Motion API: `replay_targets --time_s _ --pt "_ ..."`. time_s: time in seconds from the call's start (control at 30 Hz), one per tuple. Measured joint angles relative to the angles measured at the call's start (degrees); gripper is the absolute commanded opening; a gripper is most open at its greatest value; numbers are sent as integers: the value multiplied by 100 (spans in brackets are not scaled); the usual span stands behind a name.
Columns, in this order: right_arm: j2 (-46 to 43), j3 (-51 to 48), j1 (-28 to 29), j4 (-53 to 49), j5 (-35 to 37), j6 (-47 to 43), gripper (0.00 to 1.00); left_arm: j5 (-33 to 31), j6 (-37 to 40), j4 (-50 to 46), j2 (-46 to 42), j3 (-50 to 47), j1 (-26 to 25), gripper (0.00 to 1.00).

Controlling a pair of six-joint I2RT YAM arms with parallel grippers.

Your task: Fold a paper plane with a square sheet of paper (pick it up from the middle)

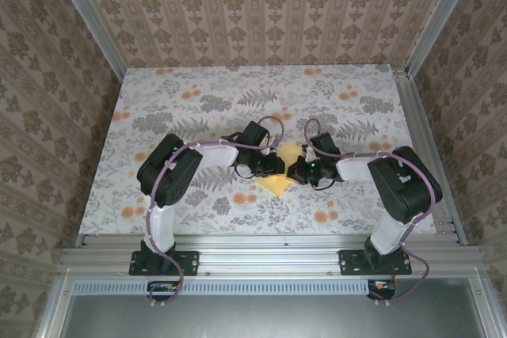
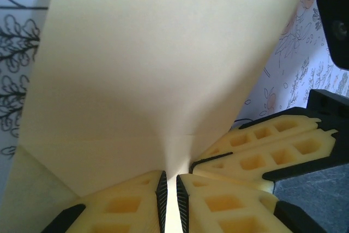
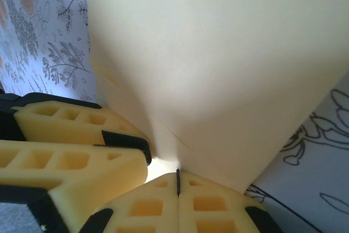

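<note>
The pale-yellow square sheet of paper [image 1: 278,184] lies between my two grippers at the middle of the flowered cloth. Up close the sheet [image 2: 163,53] carries fold creases and rises in front of the camera. My left gripper [image 2: 169,183] has its pads a narrow slit apart, with the paper's edge running down into the slit. My right gripper [image 3: 178,177] is shut on the sheet [image 3: 229,69], pads pressed together on its edge. The two grippers nearly touch: the right fingers [image 2: 262,154] show beside the left ones, and the left fingers [image 3: 71,140] beside the right ones.
The flowered cloth [image 1: 198,100] covers the table inside patterned walls. Metal rails [image 1: 420,132] run along the right and near edges. Both arms [image 1: 170,172] [image 1: 400,184] bend inward from their bases, meeting at the left gripper [image 1: 276,165] and right gripper [image 1: 299,170].
</note>
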Motion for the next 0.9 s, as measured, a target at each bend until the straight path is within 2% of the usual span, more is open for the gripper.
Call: replay_targets --time_s 0.23,0.63,0.9 --pt "-26 33 4 -105 177 -140 5 11 46 0 0 -4 7 24" --pt "-411 22 -155 -573 970 -278 8 103 111 0 0 -20 11 24" --pt "-883 9 -243 -966 1126 -378 24 166 109 -11 0 4 9 25"
